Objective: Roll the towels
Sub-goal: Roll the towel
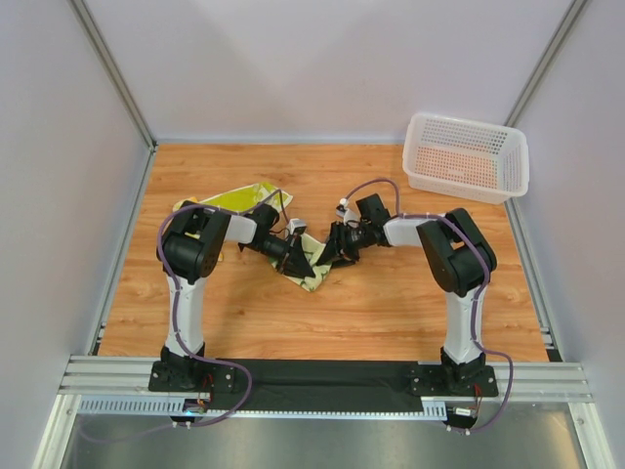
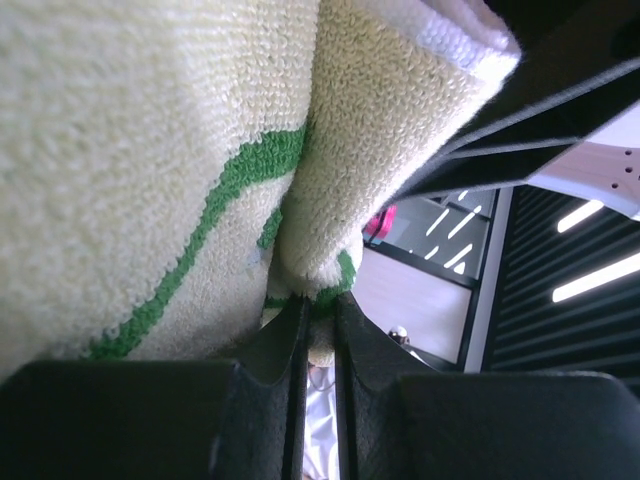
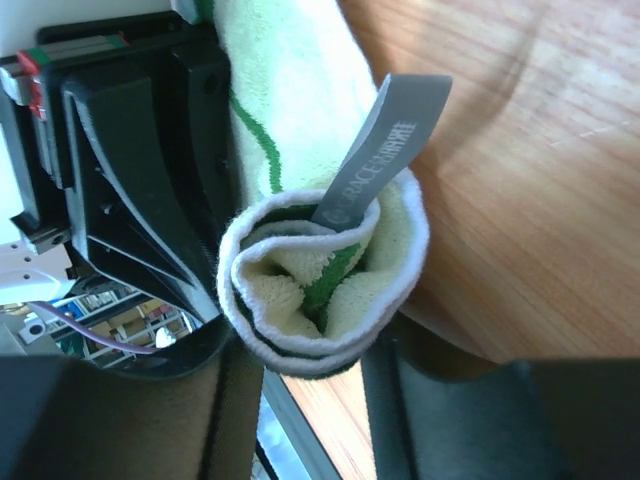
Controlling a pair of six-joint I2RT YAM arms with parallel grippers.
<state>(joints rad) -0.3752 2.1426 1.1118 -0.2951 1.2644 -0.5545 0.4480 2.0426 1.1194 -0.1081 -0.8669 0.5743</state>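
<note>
While the left gripper (image 2: 318, 320), nearly shut, pinches the rolled towel (image 3: 320, 290) at mid-table, the right gripper (image 3: 312, 365), jaws half-open, clasps its coiled end; the roll's long axis runs front-back.

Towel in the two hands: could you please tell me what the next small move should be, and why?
Probably open the left hand to let go of the roll and take a new hold. The right hand's fingers flank the rolled end of the towel, grey tag poking out, while the left hand is shut on the other end of the roll and must open to grip afresh.
</note>
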